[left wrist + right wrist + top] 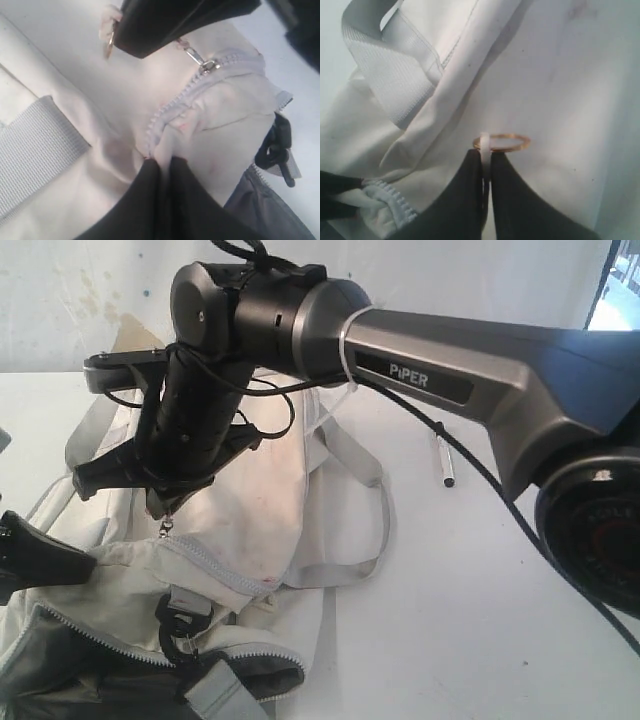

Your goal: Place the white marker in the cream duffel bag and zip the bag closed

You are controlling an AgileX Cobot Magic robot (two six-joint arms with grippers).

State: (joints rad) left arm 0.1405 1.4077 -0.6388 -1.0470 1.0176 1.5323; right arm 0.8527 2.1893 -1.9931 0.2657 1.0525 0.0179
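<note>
The left gripper (162, 162) is clenched on fabric of the cream duffel bag (270, 505), which lies at the table's (480, 620) left edge. The right gripper (486, 154) pinches the bag's white pull tab (485, 141). The white marker (446, 462) lies on the table right of the bag, well apart from both grippers.

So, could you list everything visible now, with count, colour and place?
cream duffel bag: one, cream-white, grey lining, on the table.
white marker: one, white with black end, on the table beside the bag.
straps: at least two, grey, on the bag.
buckle: one, black, at the bag's near end.
zipper pull: one, white tab with gold ring, on the bag's top.
table: one, white, under everything.
left fingers: black, shut on bag fabric by the zipper.
right fingers: black, shut on the zipper pull.
</note>
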